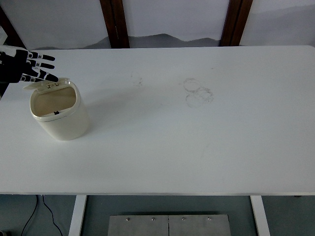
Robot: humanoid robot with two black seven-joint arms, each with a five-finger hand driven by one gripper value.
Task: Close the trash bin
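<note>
On the left side of the white table (197, 147) stands a small cream bin (61, 115). It sits upright, close to the table's left edge and about halfway between the near edge and the far edge. Its lid (47, 85) is up, tipped back at the far rim, so the pale brown inside of the bin shows from above. A small dark spot sits on the near rim.

Just behind the bin, the left hand (27, 67) comes in from the left edge. It is black with pale marks on the knuckles. Its fingers (45, 58) are stretched out flat and a little spread, pointing to the right. They hold nothing. The lowest fingertip is right at the raised lid, and I cannot tell if it touches the lid or only hangs over it. The rest of the hand is above the table, apart from the bin.

The right arm does not show.

Far from the bin, near the middle of the table toward the back, are some faint grey ring marks (198, 92), and a smaller smudge (136, 79) lies to their left. Behind the table are two dark brown wooden posts (114, 22) against a pale wall.
</note>
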